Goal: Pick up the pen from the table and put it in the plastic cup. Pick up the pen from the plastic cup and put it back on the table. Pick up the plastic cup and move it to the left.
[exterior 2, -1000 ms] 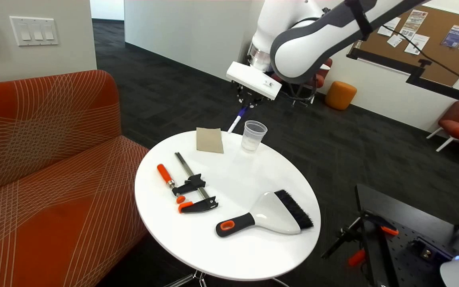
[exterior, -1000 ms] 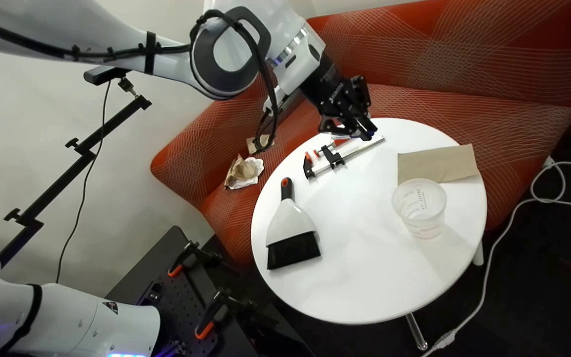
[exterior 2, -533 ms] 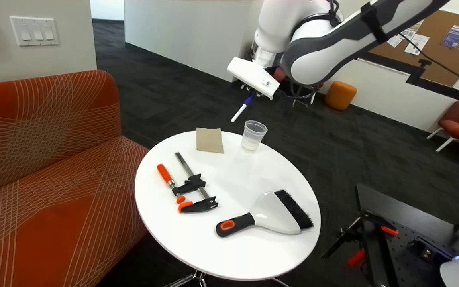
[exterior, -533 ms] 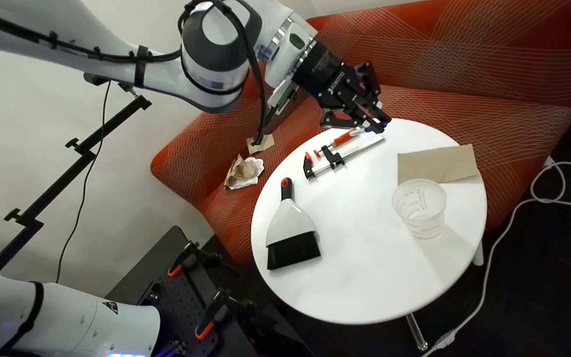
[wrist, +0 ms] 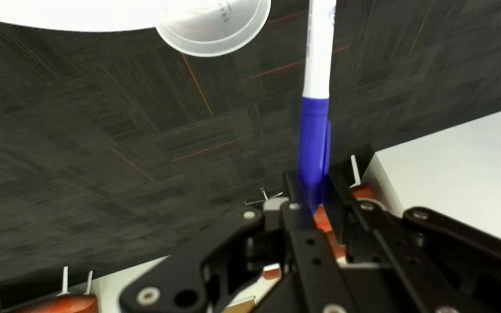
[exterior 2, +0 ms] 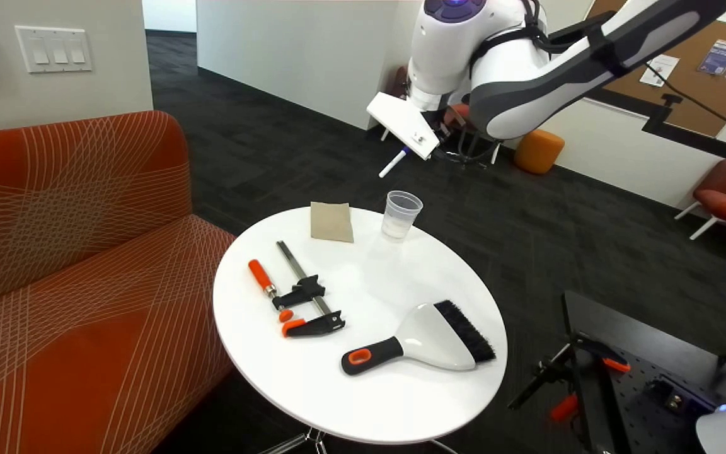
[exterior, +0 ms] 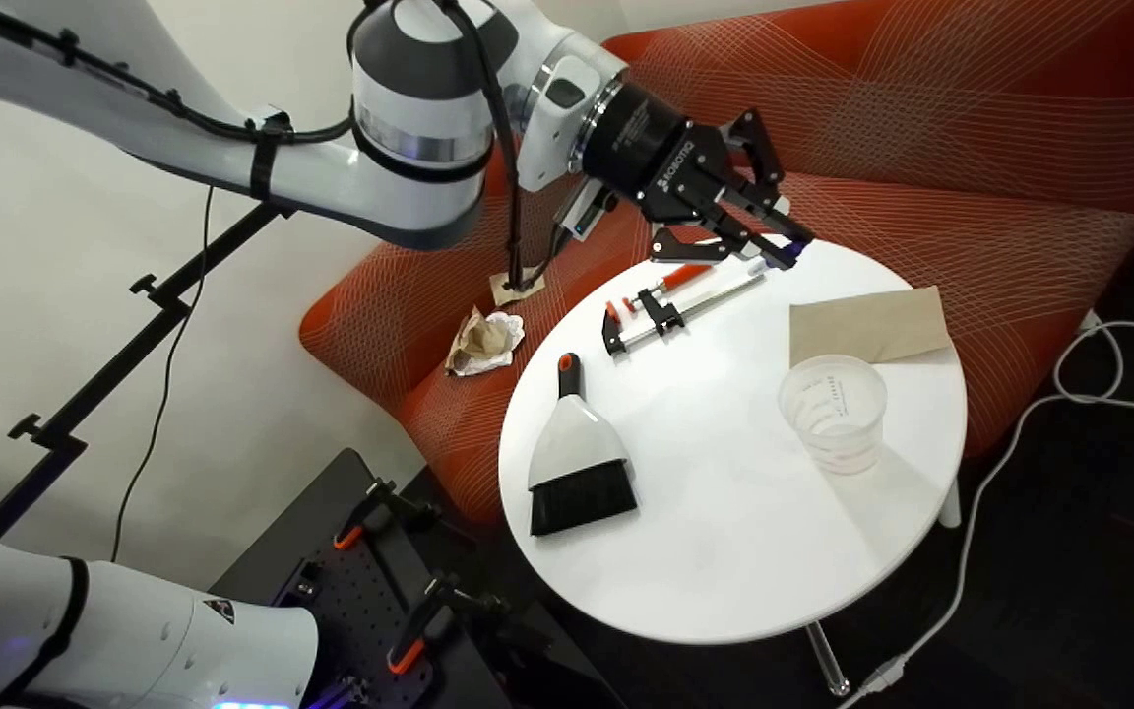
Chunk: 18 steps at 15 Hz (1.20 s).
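Note:
The pen (exterior 2: 392, 164) has a white barrel and a blue end. My gripper (exterior: 791, 251) is shut on its blue end, which shows clearly in the wrist view (wrist: 314, 139) between the fingertips (wrist: 313, 180). The pen is in the air, tilted, with its white end pointing down and away from the fingers. The clear plastic cup (exterior: 838, 418) stands upright on the round white table (exterior: 705, 561) near its edge. In an exterior view the pen's white tip is above and slightly left of the cup (exterior 2: 401, 214). In the wrist view the cup's rim (wrist: 215, 30) is left of the pen.
A brown paper piece (exterior: 862, 325) lies beside the cup. A bar clamp (exterior 2: 306, 290) with a red-orange handle and a white dustpan brush (exterior 2: 445, 340) with black bristles lie on the table. A red-orange sofa (exterior: 921, 98) stands along the table's side.
My gripper has moved, carrying the pen up and to the right in both exterior views' sequence, with the pen's tip now higher above the table. The cup and other items have not moved.

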Each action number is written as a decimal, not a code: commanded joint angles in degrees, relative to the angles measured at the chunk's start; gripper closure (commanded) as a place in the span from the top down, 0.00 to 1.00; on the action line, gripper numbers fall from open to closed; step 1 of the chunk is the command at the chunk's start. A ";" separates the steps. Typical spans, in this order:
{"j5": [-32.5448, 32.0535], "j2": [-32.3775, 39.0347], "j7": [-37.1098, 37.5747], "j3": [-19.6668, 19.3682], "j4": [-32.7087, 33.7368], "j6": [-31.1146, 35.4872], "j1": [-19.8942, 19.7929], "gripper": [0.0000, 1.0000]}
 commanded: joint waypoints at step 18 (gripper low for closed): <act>-20.91 10.13 13.05 24.71 11.88 -28.22 -19.61 0.05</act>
